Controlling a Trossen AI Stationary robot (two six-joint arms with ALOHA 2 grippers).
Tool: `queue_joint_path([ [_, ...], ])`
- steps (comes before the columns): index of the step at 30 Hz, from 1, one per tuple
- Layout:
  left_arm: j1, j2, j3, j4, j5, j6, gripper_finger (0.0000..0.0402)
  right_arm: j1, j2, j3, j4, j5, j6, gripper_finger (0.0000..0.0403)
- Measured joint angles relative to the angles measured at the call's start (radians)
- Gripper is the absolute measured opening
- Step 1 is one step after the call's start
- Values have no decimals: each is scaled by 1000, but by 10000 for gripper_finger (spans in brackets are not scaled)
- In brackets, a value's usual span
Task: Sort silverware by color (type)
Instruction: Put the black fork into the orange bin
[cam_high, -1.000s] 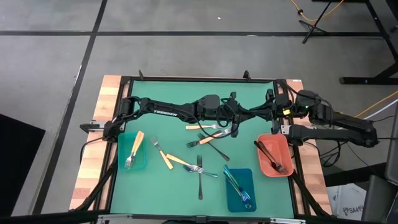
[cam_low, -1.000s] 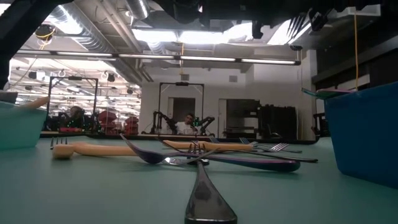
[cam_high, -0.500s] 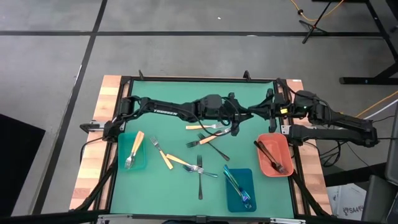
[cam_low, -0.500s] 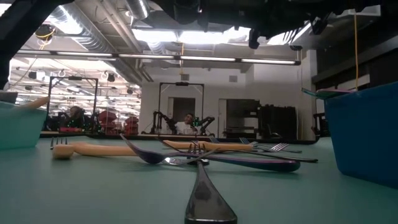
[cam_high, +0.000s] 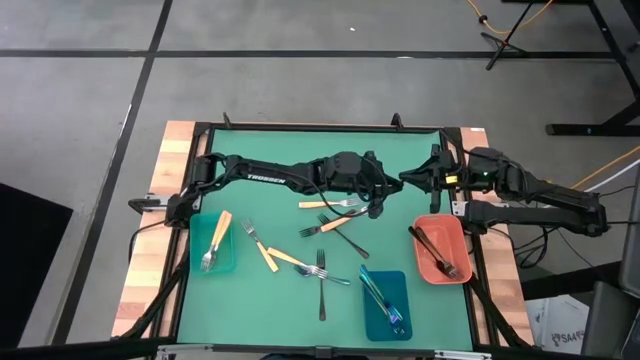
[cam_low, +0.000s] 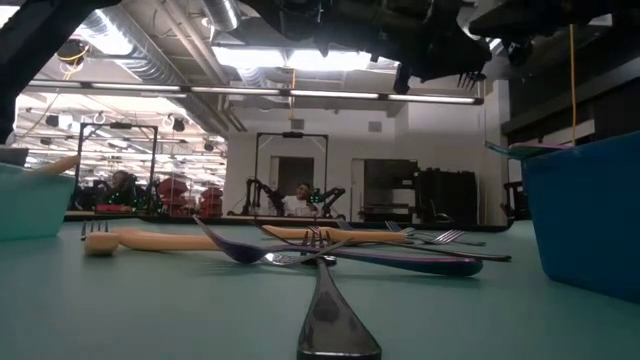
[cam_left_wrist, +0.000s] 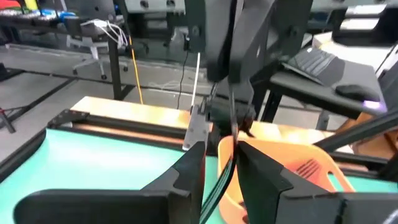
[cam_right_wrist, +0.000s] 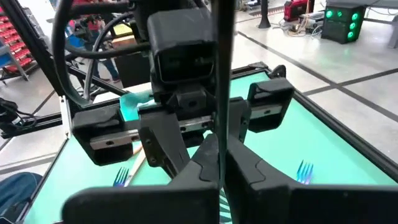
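Above the mat's far right, my two grippers meet tip to tip. My right gripper (cam_high: 408, 182) (cam_right_wrist: 219, 165) is shut on a thin black utensil (cam_right_wrist: 221, 62). My left gripper (cam_high: 390, 190) (cam_left_wrist: 222, 171) faces it, open. Its fingers stand on either side of the same black utensil (cam_left_wrist: 231, 118); whether they touch it I cannot tell. Loose silverware lies on the green mat: orange-handled forks (cam_high: 328, 205) (cam_high: 268, 255) and a dark fork (cam_high: 322, 285). My right gripper pinches the black utensil's slim shaft (cam_right_wrist: 219, 140) between its two shut fingers. It comes in about level from the table's right side. The shaft stands upright, crosswise between my two grippers, lifted clear of the mat.
A teal tray (cam_high: 228, 262) at the left holds an orange-handled fork. A blue tray (cam_high: 400, 290) at the near right holds iridescent pieces. A salmon tray (cam_high: 452, 240) at the right holds a black utensil. A black frame edges the mat.
My left gripper has tipped up from a downward slant to nearly level and has sunk a little, close in front of my right gripper. My right gripper's tip has swung a little toward the table's left edge. The silverware on the mat has not moved.
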Motion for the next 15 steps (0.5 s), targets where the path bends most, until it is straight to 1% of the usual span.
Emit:
queue_joint_path([
  [5,1,0,0,-18,1,4,83,0,0,0,-3,3,0,0],
  [8,3,0,0,-52,3,7,83,0,0,0,-34,3,13,0],
  [11,12,0,0,-114,6,17,83,-1,-1,0,-68,9,50,0],
  [15,26,0,0,-248,29,26,83,-1,-23,1,-130,-3,98,0],
])
